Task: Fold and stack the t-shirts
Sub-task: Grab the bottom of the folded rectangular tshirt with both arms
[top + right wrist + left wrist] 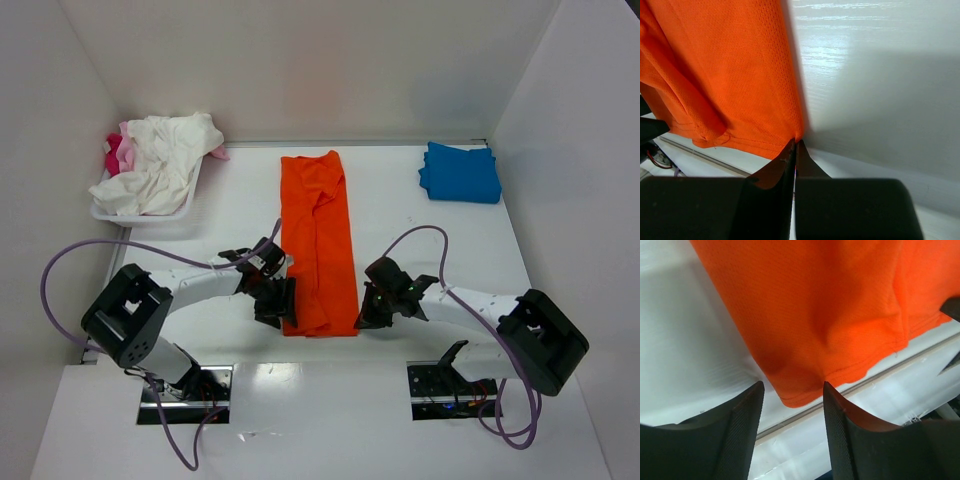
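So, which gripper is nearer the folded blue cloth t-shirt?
Right. The right gripper is left of the blue t-shirt, toward the bases; the left gripper is farther left, beyond the orange cloth t-shirt.

Bare table (400,195) runs free between the orange t-shirt (318,240) and the blue t-shirt (460,172) at far right, and between the orange one and the tray (140,219) heaped with white cloth (160,160) at far left. The left gripper (790,390), jaws apart, and right gripper (795,146), pinched on the hem, flank its near corners
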